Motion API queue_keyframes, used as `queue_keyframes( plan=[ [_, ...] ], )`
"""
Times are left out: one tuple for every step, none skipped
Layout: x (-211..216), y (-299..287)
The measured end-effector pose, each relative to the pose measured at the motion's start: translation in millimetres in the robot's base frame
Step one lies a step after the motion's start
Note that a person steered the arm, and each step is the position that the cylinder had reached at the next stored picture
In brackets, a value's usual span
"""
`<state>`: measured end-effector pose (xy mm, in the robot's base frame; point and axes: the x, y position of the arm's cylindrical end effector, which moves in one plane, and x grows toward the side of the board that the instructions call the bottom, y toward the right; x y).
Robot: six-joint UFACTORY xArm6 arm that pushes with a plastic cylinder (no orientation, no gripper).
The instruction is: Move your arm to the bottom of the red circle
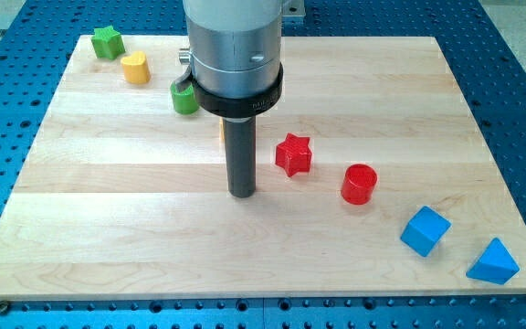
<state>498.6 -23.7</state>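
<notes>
The red circle (359, 184) is a short red cylinder on the wooden board (135, 238), right of the middle. My tip (241, 194) rests on the board well to the left of the red circle, at about the same height in the view. A red star (293, 153) lies between them, a little up and right of my tip. The rod does not touch any block.
A green star (108, 42) and a yellow heart (135, 68) lie at the top left. A green block (184, 97) sits partly behind the arm, as does a sliver of an orange block (223, 130). A blue cube (425, 230) and a blue triangle (493, 262) lie at the bottom right.
</notes>
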Motion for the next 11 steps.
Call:
queue_keyframes(
  plan=[
    [0.0, -0.1],
    [0.0, -0.1],
    [0.0, -4.8],
    [-0.3, -4.8],
    [-1.5, -2.4],
    [-6.8, 8.8],
    [-6.9, 12.7],
    [12.6, 7.4],
    [39.1, 15.2],
    [55.2, 24.0],
    [86.4, 30.1]
  ],
)
